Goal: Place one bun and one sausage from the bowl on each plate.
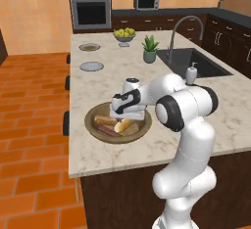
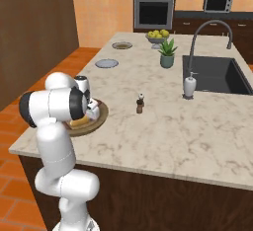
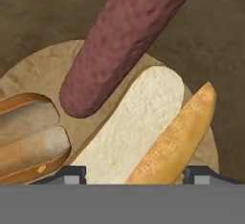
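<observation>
The olive-brown bowl (image 1: 90, 120) (image 2: 102, 115) sits near the counter's front edge. In it lie a split bun (image 3: 143, 122) (image 1: 126, 125), a dark red sausage (image 3: 119, 41) (image 1: 108, 131) and a second bun (image 3: 28, 137) (image 1: 104, 121). My gripper (image 3: 135, 173) (image 1: 128, 119) (image 2: 92, 110) reaches down into the bowl, and its fingertips (image 3: 74, 173) press both sides of the second bun, which still rests on the bowl's floor. Two small plates, one grey and one with a brown centre, lie farther back on the counter, also seen in the right base view (image 2: 106, 63) (image 2: 122, 45).
A grey footed fruit bowl (image 1: 125, 34), a potted plant (image 1: 150, 49), the sink (image 1: 196, 61) with its faucet and a soap dispenser (image 1: 191, 73) stand at the back and right. A small pepper shaker (image 2: 140, 104) stands right of the bowl.
</observation>
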